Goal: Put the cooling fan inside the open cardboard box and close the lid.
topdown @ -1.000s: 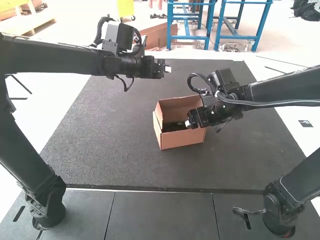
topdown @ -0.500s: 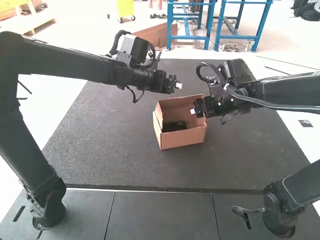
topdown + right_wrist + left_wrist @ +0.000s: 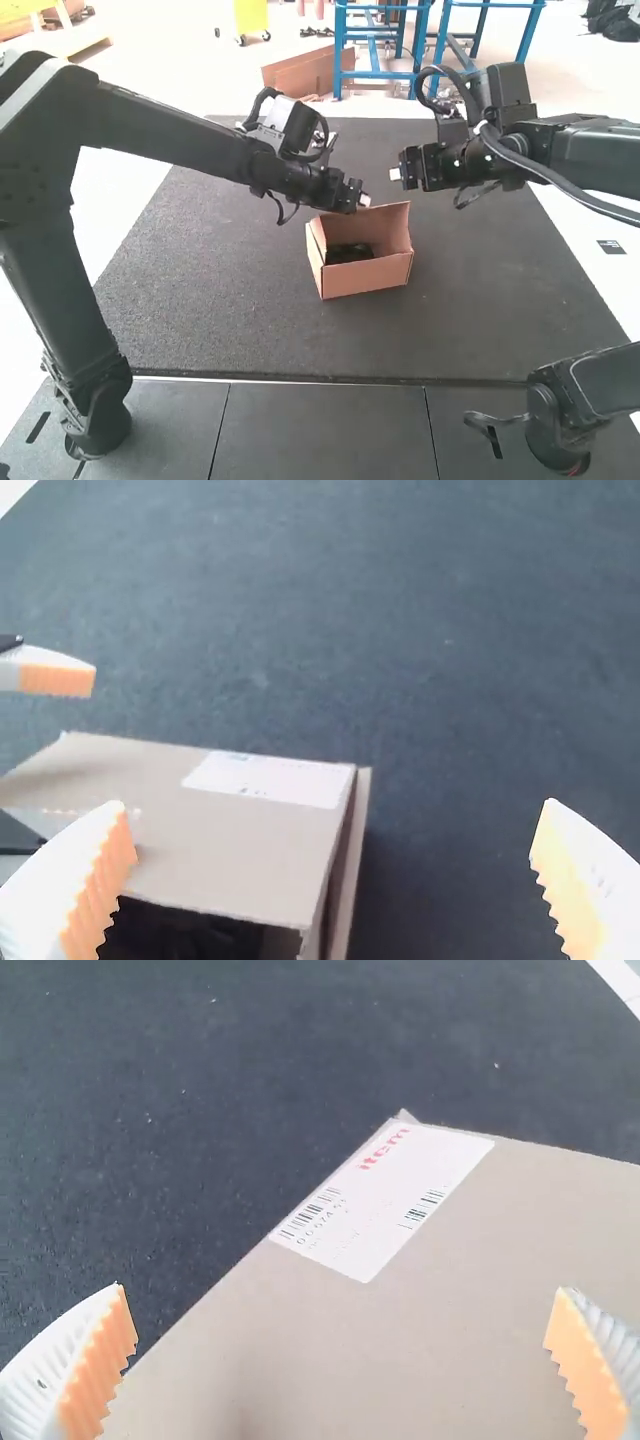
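The open cardboard box stands mid-mat with its lid flap upright at the back. A dark cooling fan lies inside it. My left gripper hangs open just above the flap's back left corner. In the left wrist view the flap's outer face with a white label spans the space between the fingers. My right gripper is open, above and behind the box's right end, holding nothing. The right wrist view looks down on the flap, the dark inside and the left fingertip.
A black mat covers the table, bare on all sides of the box. Both arms cross above the mat's back half. A second cardboard box and blue frames stand beyond the mat's far edge.
The right gripper lifted out of the box and drew back, up and to the right. The left gripper came down and right to the box's upright flap.
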